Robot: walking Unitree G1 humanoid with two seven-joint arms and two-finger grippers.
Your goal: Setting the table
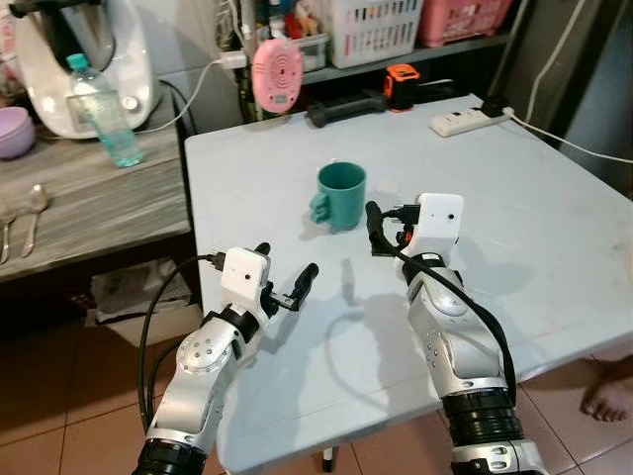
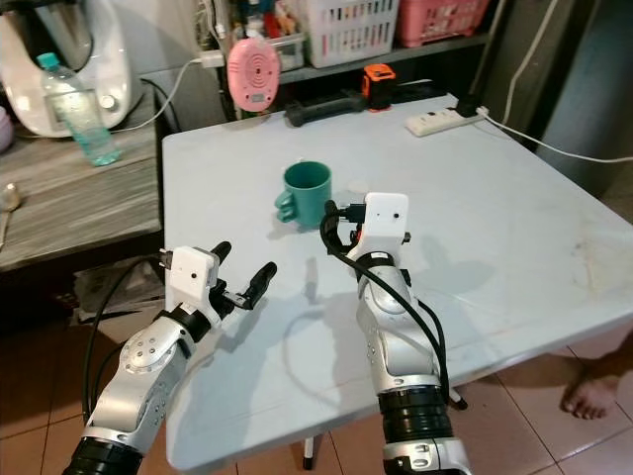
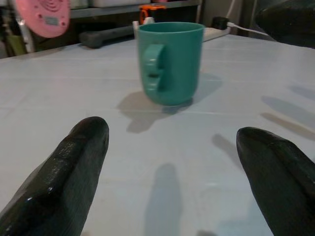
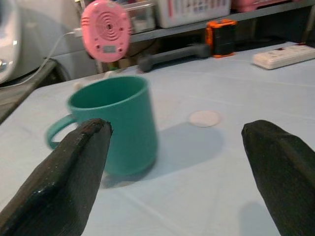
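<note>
A teal mug [image 1: 341, 194] stands upright on a pale blue table [image 1: 554, 228], a little left of the table's centre, its handle turned toward the robot's left and near side. The right gripper [image 1: 381, 229] hovers just above the tabletop, close to the mug on its near right side, with both black fingers spread wide and holding nothing. From that wrist's camera the mug sits ahead and toward one finger [image 4: 64, 182], not centred in the gap. The left gripper [image 1: 287, 277] hangs over the near left part of the table, farther from the mug, also wide open and empty, with the mug straight ahead of it. The right arm is judged the nearer; it would need to shift leftward and forward to bracket the mug's body.
</note>
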